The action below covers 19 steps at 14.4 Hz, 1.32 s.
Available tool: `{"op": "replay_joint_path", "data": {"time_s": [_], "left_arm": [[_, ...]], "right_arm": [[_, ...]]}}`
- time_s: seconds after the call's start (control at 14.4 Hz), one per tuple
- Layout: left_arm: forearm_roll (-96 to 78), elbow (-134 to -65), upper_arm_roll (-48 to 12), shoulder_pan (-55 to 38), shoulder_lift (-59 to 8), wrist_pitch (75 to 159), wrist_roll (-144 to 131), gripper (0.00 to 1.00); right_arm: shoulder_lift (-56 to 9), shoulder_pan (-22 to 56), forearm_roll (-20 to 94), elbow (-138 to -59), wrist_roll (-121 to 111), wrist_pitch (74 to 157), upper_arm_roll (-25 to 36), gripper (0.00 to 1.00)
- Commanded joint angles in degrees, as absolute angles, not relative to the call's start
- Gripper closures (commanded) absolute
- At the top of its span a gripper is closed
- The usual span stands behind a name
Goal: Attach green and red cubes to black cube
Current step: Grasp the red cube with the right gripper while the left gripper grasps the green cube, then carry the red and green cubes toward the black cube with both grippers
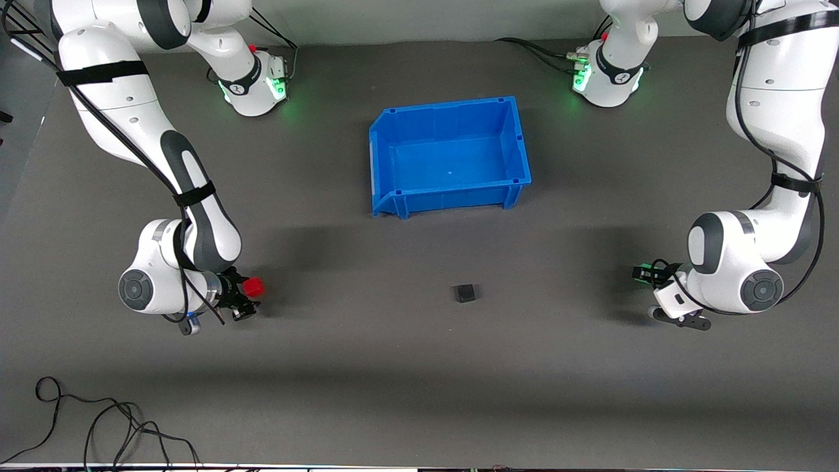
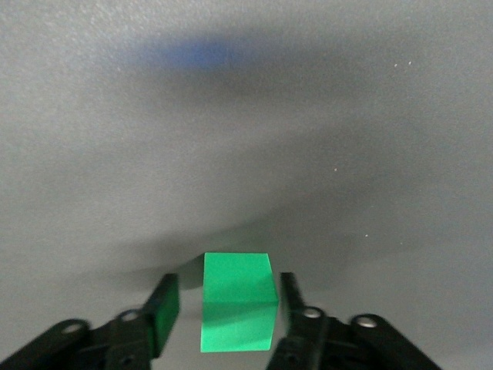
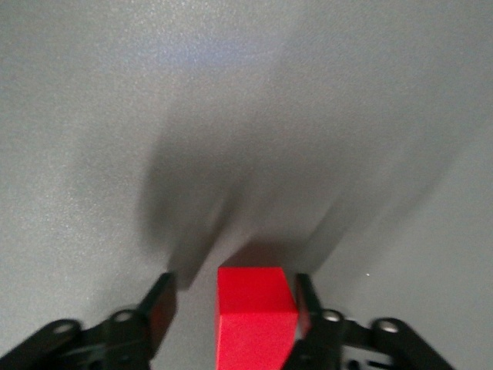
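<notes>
Left end effector (image 2: pixel 223 312) open around green cube (image 2: pixel 237 302); right end effector (image 3: pixel 231 308) open around red cube (image 3: pixel 256 317); black cube (image 1: pixel 465 293) near blue bin (image 1: pixel 383 147)

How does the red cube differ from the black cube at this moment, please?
The red cube sits between the right hand's fingers at the right arm's end of the table; the black cube lies alone on the mat, mid-table, nearer the camera than the blue bin. One is bright red, the other matte black. Both look equal in size.

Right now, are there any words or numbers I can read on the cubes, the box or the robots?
None can be read.
red cube, green cube, black cube: plain faces.
blue bin: no label.
Arm bases show a small dark mark each, too small to read.
</notes>
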<state>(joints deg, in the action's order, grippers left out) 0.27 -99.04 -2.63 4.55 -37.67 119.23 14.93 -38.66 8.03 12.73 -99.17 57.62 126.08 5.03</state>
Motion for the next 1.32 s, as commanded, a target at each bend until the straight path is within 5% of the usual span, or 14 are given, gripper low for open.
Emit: {"op": "replay_joint_path", "data": {"time_s": [0.0,0.21,0.83,1.25], "left_arm": [[0.44,-100.20,-2.29,4.48,-35.68,119.97,16.78,0.75],[-0.61,-98.27,-2.37,4.31,-35.42,119.01,15.48,0.97],[-4.05,-89.30,-10.98,1.16,-33.40,112.15,-39.46,1.00],[-4.57,-88.59,-11.25,-10.09,-37.61,120.13,-76.51,1.00]], "right_arm": [[-37.09,8.35,14.33,-100.64,55.99,126.83,5.36,0.59],[-36.91,8.35,14.33,-100.28,55.99,126.65,5.36,0.73],[-36.12,13.70,14.33,-91.15,70.81,120.59,5.45,0.74],[-41.65,21.87,14.50,-83.24,92.51,122.77,5.36,0.74]]}}
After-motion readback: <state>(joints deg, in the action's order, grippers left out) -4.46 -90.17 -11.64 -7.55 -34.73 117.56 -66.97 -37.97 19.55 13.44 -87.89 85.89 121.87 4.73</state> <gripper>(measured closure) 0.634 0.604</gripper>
